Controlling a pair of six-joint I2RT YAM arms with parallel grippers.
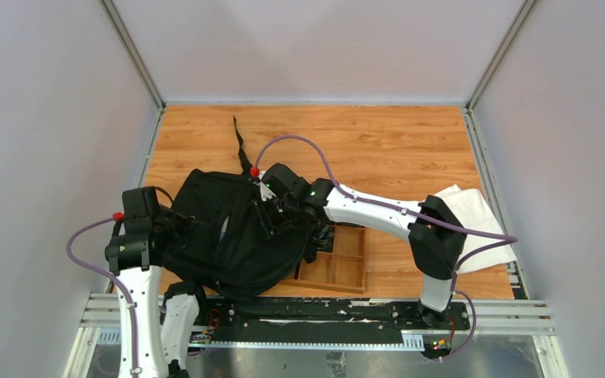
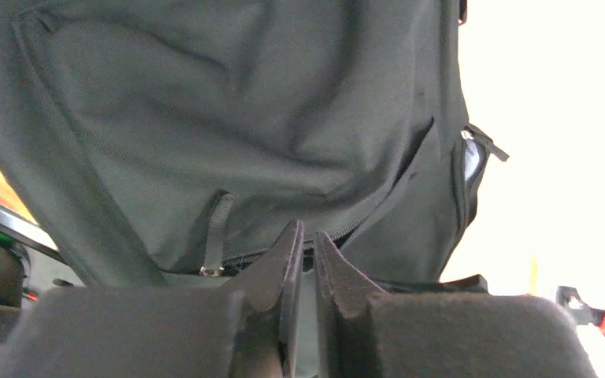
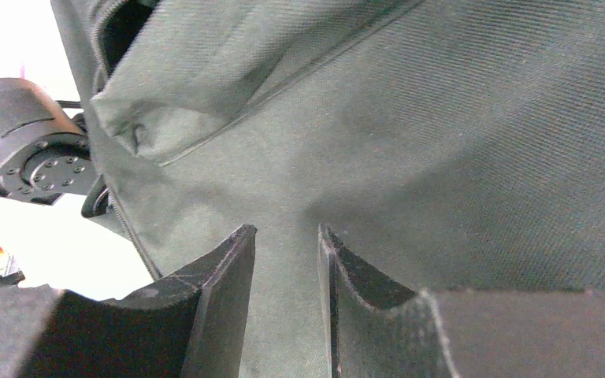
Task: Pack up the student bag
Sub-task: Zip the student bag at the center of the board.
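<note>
At far left: left gripper (image 2: 306, 236), jaws pressed together on a thin edge of the student bag (image 1: 205, 197), right at the zipper line (image 2: 362, 220), with a pull tab (image 2: 217, 236) hanging just beside the fingertips

At left centre: student bag, slumped and bunched on the near-left part of the wooden table (image 1: 394, 142), spread between the two arms, with one long strap (image 1: 240, 146) trailing toward the far side

Just right of the bag's middle: right gripper (image 3: 287, 232), jaws partly apart just over the bag's fabric

Further right: wooden tray (image 1: 347, 268), compartments visible, left end hidden under the bag and right arm

At far right: white cloth (image 1: 476, 216), flat against the table's right edge, well apart from the bag
</note>
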